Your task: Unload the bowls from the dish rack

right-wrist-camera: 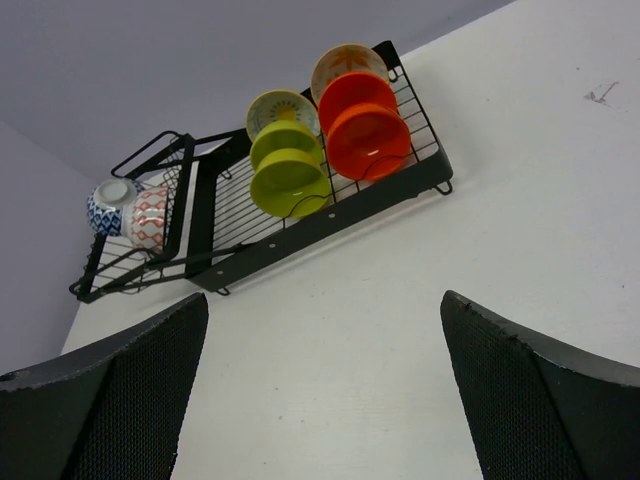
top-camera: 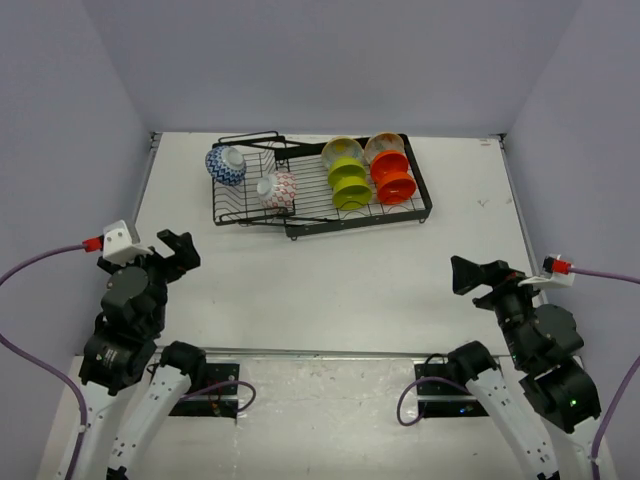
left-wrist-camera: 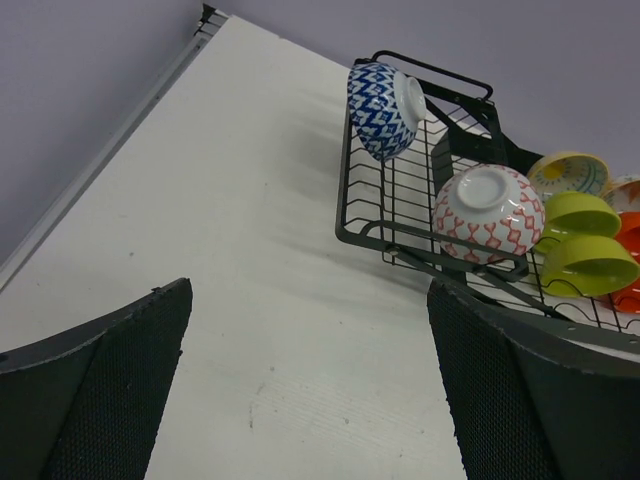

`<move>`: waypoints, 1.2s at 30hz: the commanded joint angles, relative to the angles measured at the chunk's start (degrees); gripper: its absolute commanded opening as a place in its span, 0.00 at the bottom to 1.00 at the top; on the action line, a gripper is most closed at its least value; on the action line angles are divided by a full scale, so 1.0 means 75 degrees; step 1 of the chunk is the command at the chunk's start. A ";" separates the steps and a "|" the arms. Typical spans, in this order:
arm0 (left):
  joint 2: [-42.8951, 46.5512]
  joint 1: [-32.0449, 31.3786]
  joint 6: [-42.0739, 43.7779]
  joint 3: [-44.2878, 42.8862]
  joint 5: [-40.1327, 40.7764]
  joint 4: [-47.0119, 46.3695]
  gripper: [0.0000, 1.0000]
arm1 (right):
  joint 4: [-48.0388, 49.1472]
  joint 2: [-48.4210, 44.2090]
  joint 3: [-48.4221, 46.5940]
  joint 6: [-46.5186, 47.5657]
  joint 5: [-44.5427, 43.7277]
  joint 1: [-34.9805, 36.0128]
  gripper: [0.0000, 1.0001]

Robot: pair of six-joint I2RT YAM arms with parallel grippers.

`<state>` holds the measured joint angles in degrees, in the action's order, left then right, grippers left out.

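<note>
The black wire dish rack [top-camera: 352, 223] lies at the far middle of the table. Its smaller left section holds a blue-patterned bowl [top-camera: 225, 165] and a red-and-white bowl [top-camera: 277, 190]. The main section holds two lime green bowls [top-camera: 348, 180] and two orange bowls [top-camera: 393, 177], with a cream bowl [top-camera: 340, 150] behind each pair. My left gripper [top-camera: 178, 250] is open and empty, near the table's front left, well short of the rack. My right gripper [top-camera: 465, 275] is open and empty at the front right. The left wrist view shows the blue bowl [left-wrist-camera: 385, 110] and the red-and-white bowl [left-wrist-camera: 488, 213]. The right wrist view shows the orange bowls [right-wrist-camera: 365, 125] and the lime bowls [right-wrist-camera: 288, 170].
The white table [top-camera: 330, 290] is bare between the rack and the arm bases. Grey walls close it in at the back and both sides. A metal rail [top-camera: 145, 180] runs along the left edge. Purple cables trail from both wrists.
</note>
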<state>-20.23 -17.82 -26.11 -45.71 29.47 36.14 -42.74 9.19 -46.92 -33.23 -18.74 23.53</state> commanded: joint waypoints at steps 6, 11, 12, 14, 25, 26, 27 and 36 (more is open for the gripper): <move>0.0576 -0.0061 -0.0128 0.0013 0.0242 -0.0143 1.00 | 0.0621 0.0204 0.0277 0.0164 0.0234 0.0027 0.99; 0.0565 -0.0061 0.0000 0.0072 -0.0015 -0.0295 1.00 | 0.2342 0.0705 0.0898 -0.0103 0.1185 0.0027 0.99; 0.0530 -0.0061 0.0001 0.0072 -0.0062 -0.0295 1.00 | 0.2579 0.0963 0.0912 -0.0290 0.1279 0.0027 0.99; 0.0424 -0.0061 0.0012 0.0060 -0.0110 -0.0295 1.00 | 0.3189 0.1669 0.0853 -0.0538 0.1222 0.0015 0.99; 0.0424 -0.0143 0.0071 0.0119 -0.0285 -0.0389 1.00 | 0.5975 0.6718 0.0044 -0.4322 0.1925 -0.1356 0.99; 0.0412 -0.0143 0.0071 0.0119 -0.0262 -0.0377 1.00 | 0.6328 0.7126 0.0010 -0.4508 0.1867 -0.1368 0.99; 0.0412 -0.0143 0.0071 0.0095 -0.0274 -0.0366 1.00 | 0.6366 0.7339 -0.0060 -0.4870 0.1843 -0.1356 0.99; 0.0155 -0.0143 0.0118 0.0130 -0.0391 -0.0436 1.00 | 0.6999 0.9214 -0.0436 -0.5740 0.1022 -0.1368 0.91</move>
<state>-17.67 -18.55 -25.96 -45.10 26.92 34.85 4.21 75.18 -47.97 -70.00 -8.08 13.32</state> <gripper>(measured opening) 0.996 0.927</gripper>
